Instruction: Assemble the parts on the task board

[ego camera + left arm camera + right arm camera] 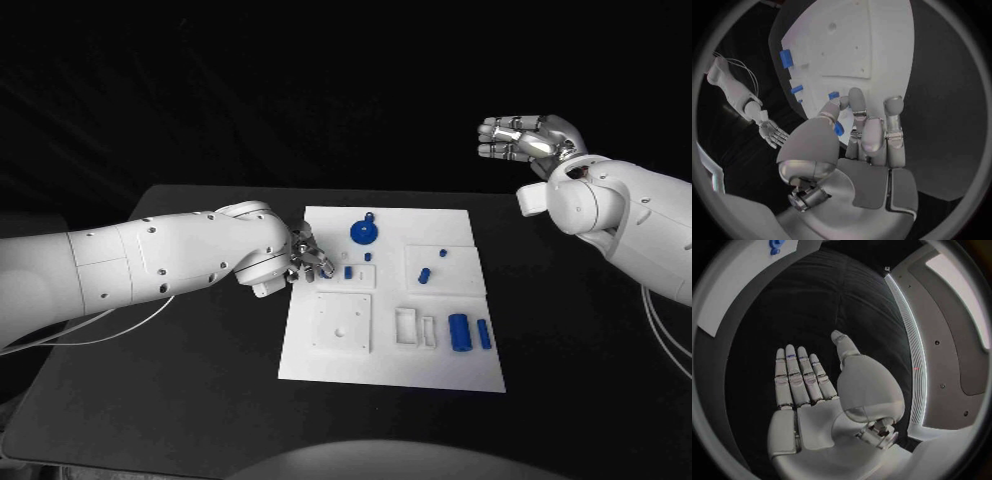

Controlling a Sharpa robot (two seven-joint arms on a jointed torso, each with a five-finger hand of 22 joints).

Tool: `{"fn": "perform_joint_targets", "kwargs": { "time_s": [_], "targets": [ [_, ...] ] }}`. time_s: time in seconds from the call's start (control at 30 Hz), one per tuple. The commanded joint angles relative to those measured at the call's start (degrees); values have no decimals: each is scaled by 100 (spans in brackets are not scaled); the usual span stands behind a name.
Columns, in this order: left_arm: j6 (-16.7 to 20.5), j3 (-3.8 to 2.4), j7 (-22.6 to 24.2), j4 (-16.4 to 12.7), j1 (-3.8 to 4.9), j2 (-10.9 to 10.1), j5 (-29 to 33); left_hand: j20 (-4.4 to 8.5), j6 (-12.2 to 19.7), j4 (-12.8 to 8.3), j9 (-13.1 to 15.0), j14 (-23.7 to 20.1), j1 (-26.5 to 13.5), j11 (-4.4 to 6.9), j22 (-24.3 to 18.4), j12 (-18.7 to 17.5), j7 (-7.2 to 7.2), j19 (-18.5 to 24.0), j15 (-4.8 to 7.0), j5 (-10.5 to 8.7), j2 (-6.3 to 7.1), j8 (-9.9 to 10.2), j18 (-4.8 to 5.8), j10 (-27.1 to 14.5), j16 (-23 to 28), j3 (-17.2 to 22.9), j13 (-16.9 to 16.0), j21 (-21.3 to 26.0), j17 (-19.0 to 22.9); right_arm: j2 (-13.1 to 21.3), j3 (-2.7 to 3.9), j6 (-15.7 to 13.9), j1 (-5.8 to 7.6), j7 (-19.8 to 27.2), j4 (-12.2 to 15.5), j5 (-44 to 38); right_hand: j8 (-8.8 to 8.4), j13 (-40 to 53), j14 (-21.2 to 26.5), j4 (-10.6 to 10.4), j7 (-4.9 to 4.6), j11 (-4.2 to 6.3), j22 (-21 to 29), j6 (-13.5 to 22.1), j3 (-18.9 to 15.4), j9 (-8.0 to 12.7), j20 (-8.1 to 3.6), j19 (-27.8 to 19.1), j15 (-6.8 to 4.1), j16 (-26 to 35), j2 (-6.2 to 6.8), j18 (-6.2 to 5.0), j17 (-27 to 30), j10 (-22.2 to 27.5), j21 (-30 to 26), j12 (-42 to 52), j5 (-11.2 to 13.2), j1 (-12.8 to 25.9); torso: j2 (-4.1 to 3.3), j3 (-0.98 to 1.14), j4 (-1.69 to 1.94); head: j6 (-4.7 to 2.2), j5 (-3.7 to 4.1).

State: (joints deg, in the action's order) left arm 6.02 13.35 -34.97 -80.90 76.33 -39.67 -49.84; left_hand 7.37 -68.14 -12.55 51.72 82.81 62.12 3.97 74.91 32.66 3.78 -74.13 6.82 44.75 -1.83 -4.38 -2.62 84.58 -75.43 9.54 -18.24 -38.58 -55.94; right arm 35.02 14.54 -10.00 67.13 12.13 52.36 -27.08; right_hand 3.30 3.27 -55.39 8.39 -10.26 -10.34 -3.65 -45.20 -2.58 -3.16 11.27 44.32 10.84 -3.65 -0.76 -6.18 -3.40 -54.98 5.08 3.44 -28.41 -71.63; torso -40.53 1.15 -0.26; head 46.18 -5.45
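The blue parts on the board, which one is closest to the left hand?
The small blue part at the left hand's fingertips on the task board's left side; the other blue parts lie farther right.

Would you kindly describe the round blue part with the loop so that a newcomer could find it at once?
Start at the white task board in the middle of the black table. Go to its far edge, just beyond the left hand. There lies the round blue part, a disc with a small loop on its far side; the other blue pieces are small pegs and cylinders.

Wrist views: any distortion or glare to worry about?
Left wrist view: fisheye bends the task board edges; the left hand covers part of the board. Right wrist view: bright curved light strip beside the right hand, no glare on it.
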Motion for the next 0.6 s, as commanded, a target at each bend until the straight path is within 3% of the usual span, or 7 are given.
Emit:
{"fn": "perform_joint_targets", "kwargs": {
  "time_s": [0.03, 0.6],
  "targets": [
    [-241, 35, -130, 39, -38, 34, 70, -4, -922, -232, 4, 33, 10, 76, 192, 27, -593, 23, -13, 18, -77, -41, 19, 227, -27, 229, 3, -10, -15, -8, 2, 102, -3, 51, -4, -42, -23, -7, 44, 31, -24, 9, 4, 6, -10, 9, -6, -27, -4, 4, -35, 33, -7, 24, -15, -23, -22, 10, 1, -2, 3, -6, -4],
    [-180, 35, -109, 163, -33, 150, -59, -6, -916, -243, 43, 42, 0, 84, 202, 64, -597, 2, -10, 27, -97, -52, 16, 226, -56, 242, -9, -60, -63, -15, 2, 122, -6, 43, -6, -75, -24, -8, 48, 43, -26, 7, 5, 21, -10, 10, -4, -42, -1, 4, -36, 34, -7, 42, -18, -23, -21, 6, 3, -1, -3, 11, 1]
  ]
}}
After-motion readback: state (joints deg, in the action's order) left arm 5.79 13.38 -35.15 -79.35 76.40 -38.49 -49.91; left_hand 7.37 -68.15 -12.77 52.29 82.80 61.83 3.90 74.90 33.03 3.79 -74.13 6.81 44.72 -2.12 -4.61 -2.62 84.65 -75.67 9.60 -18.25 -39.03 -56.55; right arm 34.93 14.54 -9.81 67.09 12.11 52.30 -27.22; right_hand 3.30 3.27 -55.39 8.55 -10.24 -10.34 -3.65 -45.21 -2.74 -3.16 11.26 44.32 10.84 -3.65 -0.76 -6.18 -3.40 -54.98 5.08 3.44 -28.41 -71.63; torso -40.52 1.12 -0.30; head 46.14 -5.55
